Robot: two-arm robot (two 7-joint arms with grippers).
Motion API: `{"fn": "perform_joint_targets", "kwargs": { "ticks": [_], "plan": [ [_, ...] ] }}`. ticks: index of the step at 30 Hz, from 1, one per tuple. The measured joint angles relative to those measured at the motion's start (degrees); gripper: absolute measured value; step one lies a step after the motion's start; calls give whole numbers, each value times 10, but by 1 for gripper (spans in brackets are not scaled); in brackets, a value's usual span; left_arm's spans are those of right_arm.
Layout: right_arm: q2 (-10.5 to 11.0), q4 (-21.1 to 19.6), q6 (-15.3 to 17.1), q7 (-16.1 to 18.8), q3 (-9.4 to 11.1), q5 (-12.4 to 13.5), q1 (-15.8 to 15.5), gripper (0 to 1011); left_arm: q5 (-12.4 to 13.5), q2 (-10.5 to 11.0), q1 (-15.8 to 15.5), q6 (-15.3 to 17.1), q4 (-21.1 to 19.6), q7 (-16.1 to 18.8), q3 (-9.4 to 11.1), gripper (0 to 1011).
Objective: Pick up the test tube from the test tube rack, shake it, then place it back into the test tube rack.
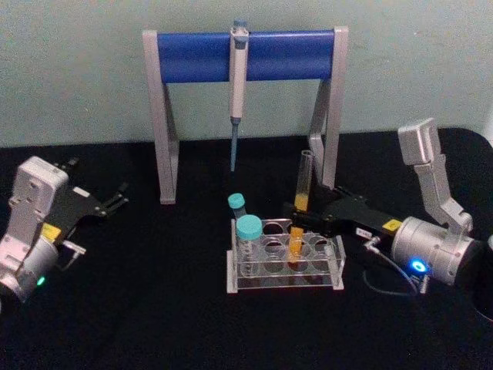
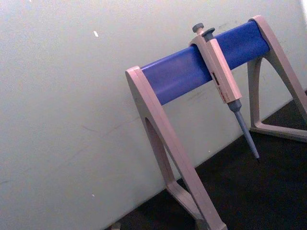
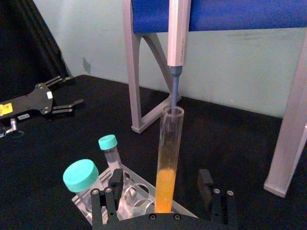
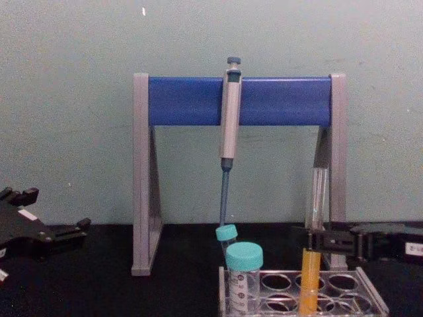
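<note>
A table (image 1: 154,324) with a matte black top is seen spanning the scene from left to right, bounded on the far side by a pale green wall (image 1: 77,69). A test tube rack (image 1: 281,286) is set flat on it, near and slightly right of centre. Beyond the rack, a grey-and-blue pipette stand (image 1: 192,55) is planted on the black surface on two grey legs, close to the wall.

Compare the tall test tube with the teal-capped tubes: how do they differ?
The test tube is taller and slimmer than the teal-capped tubes. The test tube is capless, holding orange liquid; the teal-capped tubes are closed. The right tool, open, flanks it, not them. All stand in the test tube rack.
</note>
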Motion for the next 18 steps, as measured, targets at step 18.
{"fn": "perform_joint_targets", "kwargs": {
  "ticks": [18],
  "plan": [
    [-25, 50, -13, 13, -18, -5, 34, 1000, 0, 0, 0, 0, 0, 0, 0, 1002]
  ]
}}
